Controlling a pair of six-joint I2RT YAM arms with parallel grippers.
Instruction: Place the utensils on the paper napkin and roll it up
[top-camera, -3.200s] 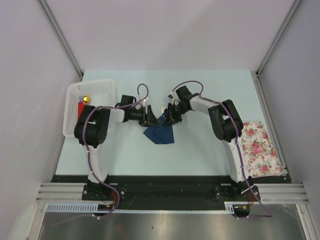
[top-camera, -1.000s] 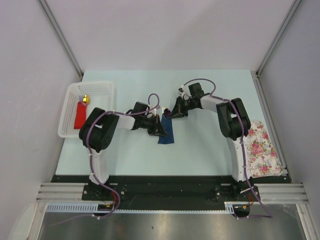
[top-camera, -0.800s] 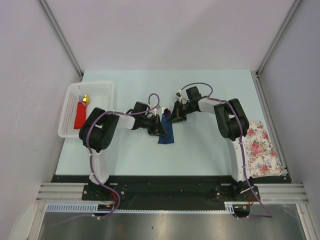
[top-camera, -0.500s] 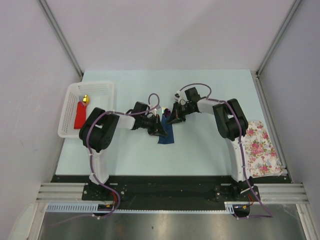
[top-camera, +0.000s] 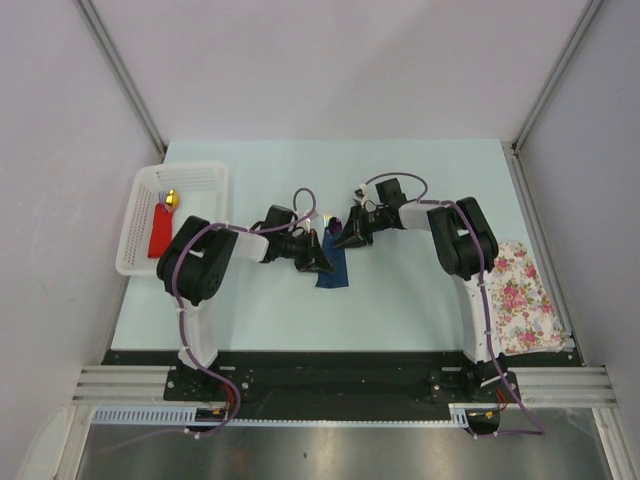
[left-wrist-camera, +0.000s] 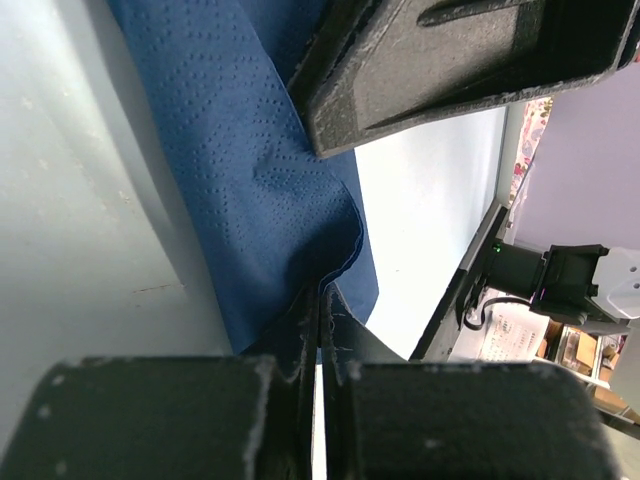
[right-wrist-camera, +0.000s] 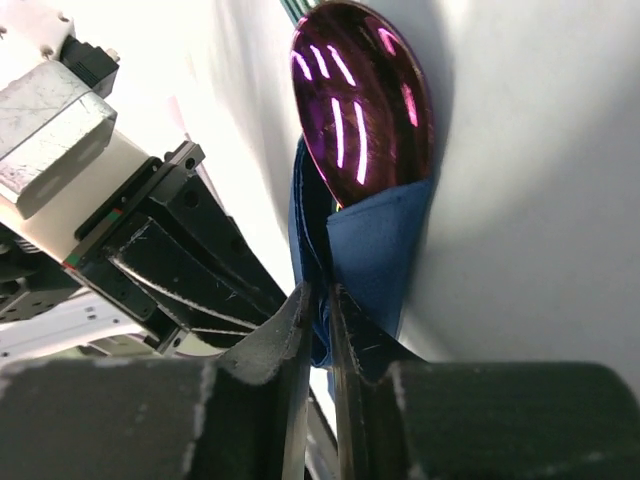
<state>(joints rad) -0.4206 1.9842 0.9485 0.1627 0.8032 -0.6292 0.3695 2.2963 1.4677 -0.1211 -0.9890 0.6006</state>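
**Utensils already inside the napkin, roll being tightened**

We are working at both ends of the paper napkin (top-camera: 333, 268), which is lying near the middle of the tabletop (top-camera: 420, 300) as a narrow, folded navy band rather than a flat square. Our left claw (left-wrist-camera: 320, 340) is clenched on the napkin's near edge, with a fold of the paper running in between its fingers. Our right claw (right-wrist-camera: 320, 320) is clamped on the napkin's far end. Just beyond that grip the utensils (right-wrist-camera: 365, 100) are poking out of the wrap; we are seeing one purple-shining spoon end clearly, and the handles are hidden inside the paper.

We are judging the first half done, since the cutlery is sitting within the napkin. The rolling looks well advanced but not finished: the paper is looking loose and creased at the left claw. What is remaining is tightening the last turn and letting go.

The white basket (top-camera: 140, 230) is standing well to the napkin's left, and the floral cloth (top-camera: 520, 295) is lying well to its right.
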